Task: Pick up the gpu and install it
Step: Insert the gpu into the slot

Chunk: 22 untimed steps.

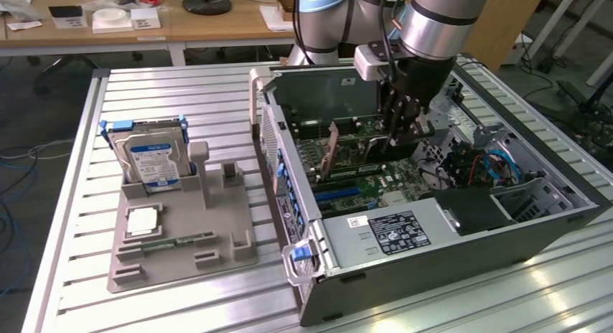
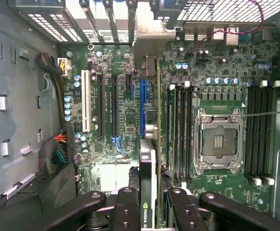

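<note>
Gripping anything down there, is it? (operator)

Yes. Your gripper (image 2: 152, 204) is clamped on the gpu (image 2: 147, 161). From the wrist you see the card edge-on, with dark fingers (image 2: 126, 207) pressed against either side of it. Its label is cut off at the picture's edge. (spotter)

Where does the card sit? (operator)

Inside the open case (image 1: 431, 258), standing on edge over the motherboard (image 2: 111, 96). It is just beside a blue slot (image 2: 142, 103), and the processor socket (image 2: 219, 142) lies well off to one side. Its pale bracket (image 2: 152, 38) stands short of the rear slot openings. (spotter)

What is hard to make out? (operator)

You cannot tell whether the card's lower edge touches a slot. From the wrist the card's own body hides that edge, and in the exterior view the arm (image 1: 431, 17) and gripper cover much of the card. At the exterior view's left, the hard drive (image 1: 148, 157) stands upright in the grey fixture (image 1: 143, 265) on the slatted table (image 1: 172, 96), well apart from the case. (spotter)
</note>
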Each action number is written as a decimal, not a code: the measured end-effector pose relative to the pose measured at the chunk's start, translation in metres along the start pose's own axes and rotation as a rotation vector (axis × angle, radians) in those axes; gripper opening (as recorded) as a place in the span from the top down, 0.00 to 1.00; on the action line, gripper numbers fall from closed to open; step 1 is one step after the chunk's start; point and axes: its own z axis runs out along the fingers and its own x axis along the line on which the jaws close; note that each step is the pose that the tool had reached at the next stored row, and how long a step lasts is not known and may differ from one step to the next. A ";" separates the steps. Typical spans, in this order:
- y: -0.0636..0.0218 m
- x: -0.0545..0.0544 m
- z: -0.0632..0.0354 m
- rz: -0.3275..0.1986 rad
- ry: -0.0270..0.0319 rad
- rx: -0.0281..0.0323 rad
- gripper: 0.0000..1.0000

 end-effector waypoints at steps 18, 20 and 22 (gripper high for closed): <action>0.0041 0.001 0.0092 -0.004 0.0002 0.0028 0.73; 0.0048 0.001 0.0107 -0.004 -0.0003 0.0031 0.73; 0.0056 0.001 0.0128 -0.005 -0.0001 0.0030 0.73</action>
